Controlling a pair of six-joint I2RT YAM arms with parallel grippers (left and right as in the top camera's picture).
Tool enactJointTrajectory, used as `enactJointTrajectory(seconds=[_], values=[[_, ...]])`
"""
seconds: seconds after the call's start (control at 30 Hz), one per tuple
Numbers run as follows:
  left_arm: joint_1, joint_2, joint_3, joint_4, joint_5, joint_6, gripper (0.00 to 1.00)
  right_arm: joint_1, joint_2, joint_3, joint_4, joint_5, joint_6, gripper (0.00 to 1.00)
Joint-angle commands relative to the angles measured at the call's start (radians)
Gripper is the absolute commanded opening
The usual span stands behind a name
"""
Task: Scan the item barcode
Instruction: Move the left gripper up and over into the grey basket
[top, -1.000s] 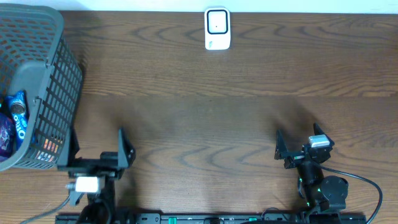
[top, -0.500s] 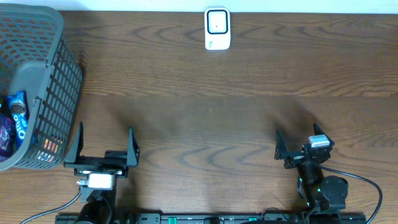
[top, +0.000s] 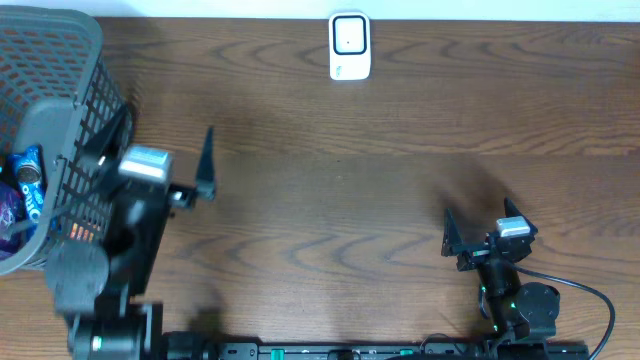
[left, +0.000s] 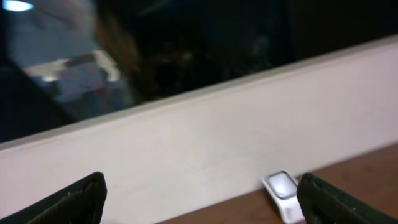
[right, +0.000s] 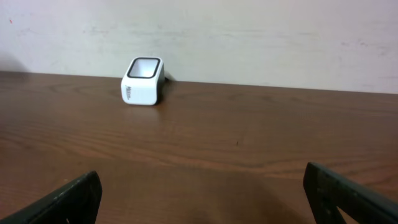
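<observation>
One call: left claw (top: 158, 158), spread and empty, is nearer. Blue snack packet (top: 30, 185) lies to its left, inside the dark grey plastic mesh basket (top: 60, 40).

Brown wood-grain table (top: 380, 200), viewed from overhead.
Carried a white barcode scanner (top: 349, 46) at twelve o'clock near the far edge, and a grey mesh basket (top: 45, 115) at nine o'clock, well apart from it.

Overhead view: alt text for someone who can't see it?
The left gripper, jaws open, hangs above the wooden table beside a grey mesh basket holding blue packets at the left edge. The right gripper sits open at lower right, and a white scanner stands at the far edge, centre.
</observation>
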Motion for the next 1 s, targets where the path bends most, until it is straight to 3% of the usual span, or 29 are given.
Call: enactJointTrajectory(seconds=[0.0,0.1,0.17,0.27,0.37,0.47,0.6,0.67,0.8,0.97], values=[[0.006,0.073,0.018,0.058,0.114,0.011,0.98,0.013,-0.005,0.0,-0.003,-0.01,-0.004,0.99],[0.008,0.126,0.065,0.086,-0.058,-0.083,0.98,0.013,-0.005,0.0,-0.003,-0.01,-0.004,0.99],[0.015,0.175,0.155,-0.013,-0.162,-0.087,0.98,0.013,-0.005,0.0,-0.003,-0.01,-0.004,0.99],[0.043,0.307,0.403,-0.356,-0.29,-0.091,0.97,0.013,-0.005,0.0,-0.003,-0.01,-0.004,0.99],[0.08,0.473,0.666,-0.732,-0.322,-0.11,0.98,0.013,-0.005,0.0,-0.003,-0.01,-0.004,0.99],[0.084,0.603,0.818,-0.914,-0.298,-0.117,0.98,0.013,-0.005,0.0,-0.003,-0.01,-0.004,0.99],[0.085,0.679,0.834,-0.927,-0.274,-0.093,0.98,0.013,-0.005,0.0,-0.003,-0.01,-0.004,0.99],[0.087,0.701,0.834,-0.906,-0.328,-0.09,0.98,0.013,-0.005,0.0,-0.003,-0.01,-0.004,0.99],[0.153,0.722,0.861,-0.892,-0.561,-0.321,0.98,0.013,-0.005,0.0,-0.003,-0.01,-0.004,0.99],[0.341,0.777,0.944,-0.923,-0.505,-0.372,0.98,0.013,-0.005,0.0,-0.003,-0.01,-0.004,0.99]])
